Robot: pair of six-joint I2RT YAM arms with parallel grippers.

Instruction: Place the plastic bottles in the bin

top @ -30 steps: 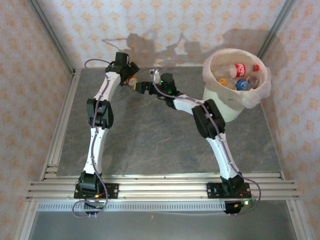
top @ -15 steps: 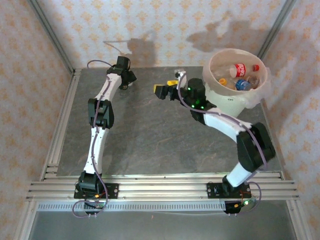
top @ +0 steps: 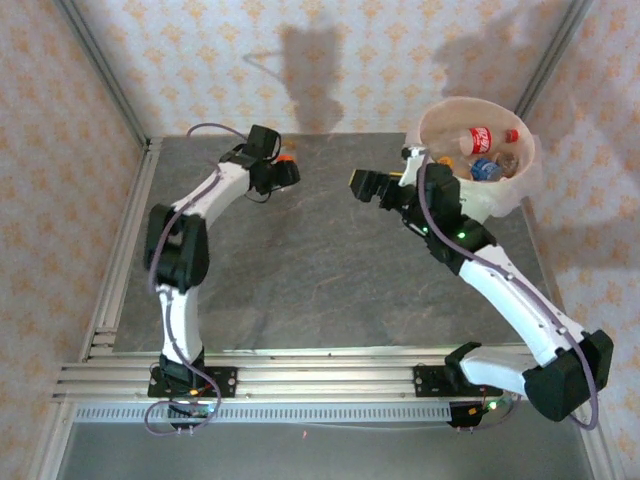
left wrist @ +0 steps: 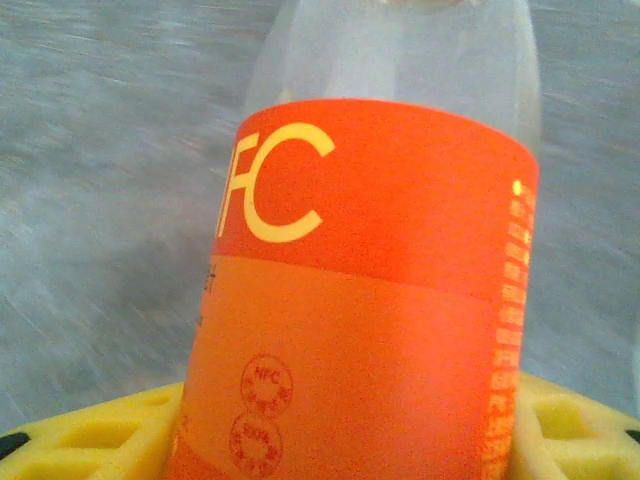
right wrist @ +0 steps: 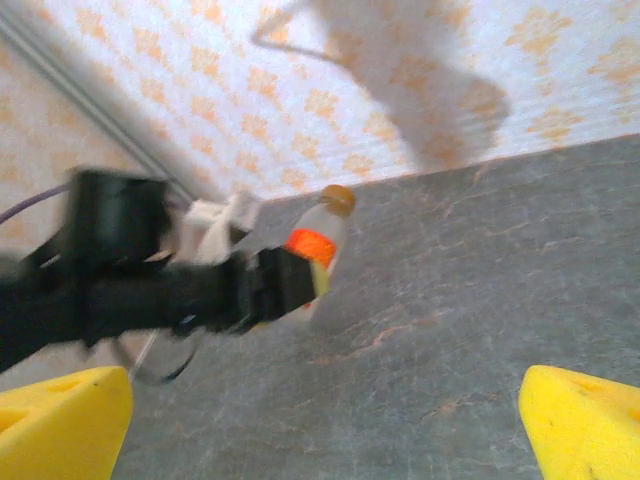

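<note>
Bottle [left wrist: 372,290]: NFC lettering, left wrist view

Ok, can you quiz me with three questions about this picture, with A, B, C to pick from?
1. Where on the table is the bin?
A. far right corner
B. near left corner
C. the middle

2. What colour is the label on the bottle in the left gripper?
A. blue
B. orange
C. green

3. How is the right gripper?
A. open, holding nothing
B. shut on a bottle
C. shut on a cap

Answers:
1 A, the top view shows the bin at the far right by the wall.
2 B, the left wrist view shows an orange label close up.
3 A, its yellow fingers stand wide apart with only table between them.
</note>
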